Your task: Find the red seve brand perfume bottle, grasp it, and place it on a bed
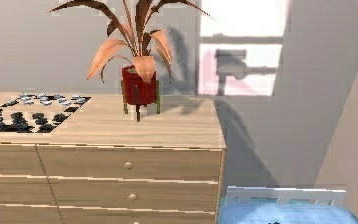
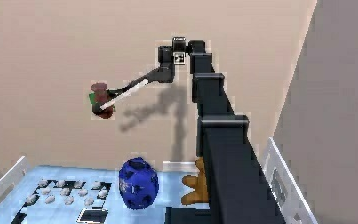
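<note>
The hand [image 2: 109, 100] hung out at the end of the long dark arm [image 2: 222, 120], and at its fingers dangled a small dark-red thing [image 2: 100, 104] with a bit of green at its side, clear of every surface, with only the bare wall [image 2: 47, 50] behind it; by its colour I took it for the perfume the task names, so the hand was holding it. By my reckoning the finding and the grasping were done and only the setting down was left. Below it lay the bed [image 2: 82, 172], pale blue inside a white frame, and it was crowded: a blue patterned ball [image 2: 138, 183] sat near the middle, an orange-brown toy bear [image 2: 197, 186] just beside the arm, and a scatter of small dark and pale pieces [image 2: 57, 190] toward the arm side view's left. The barest stretch looked to be the strip between the ball and the wall. Ahead of the robot stood a wooden dresser [image 1: 107, 160] carrying a chessboard [image 1: 35, 112] and a potted plant [image 1: 139, 85], with a corner of the bed [image 1: 282, 205] showing low at the forward view's right, so there seemed little room to drive forward.
</note>
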